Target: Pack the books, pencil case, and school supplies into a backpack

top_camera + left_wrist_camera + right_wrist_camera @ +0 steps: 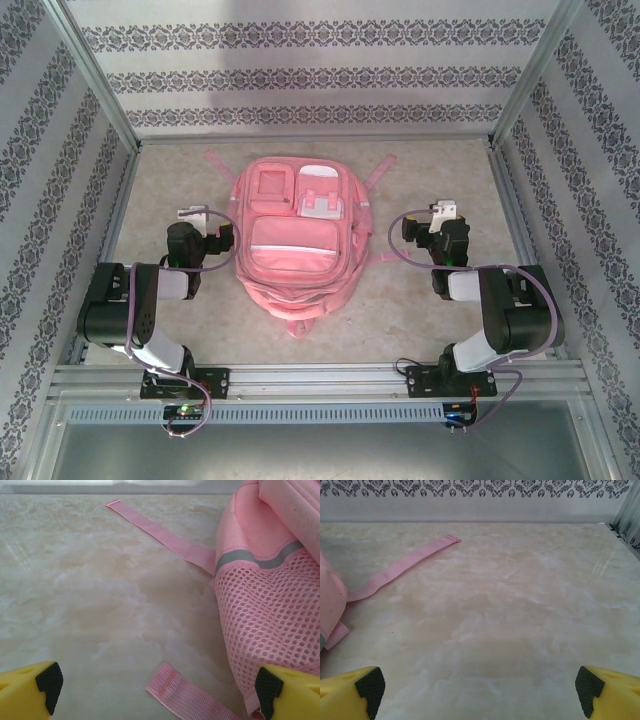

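Pink backpack (pixel 295 250) lay flat on table (pixel 420 300), zips seemingly shut. L gripper (pixel 157 687) spread wide, empty, beside its mesh pocket (pixel 270 630); R gripper (pixel 480 687) likewise wide, empty, near a strap (pixel 400 567).

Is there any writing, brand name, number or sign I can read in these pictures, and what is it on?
There is no text that can be read.
On the white patch of the pink backpack, any print is too small and blurred to make out.
The wallpaper carries dark ornamental bands, not letters.
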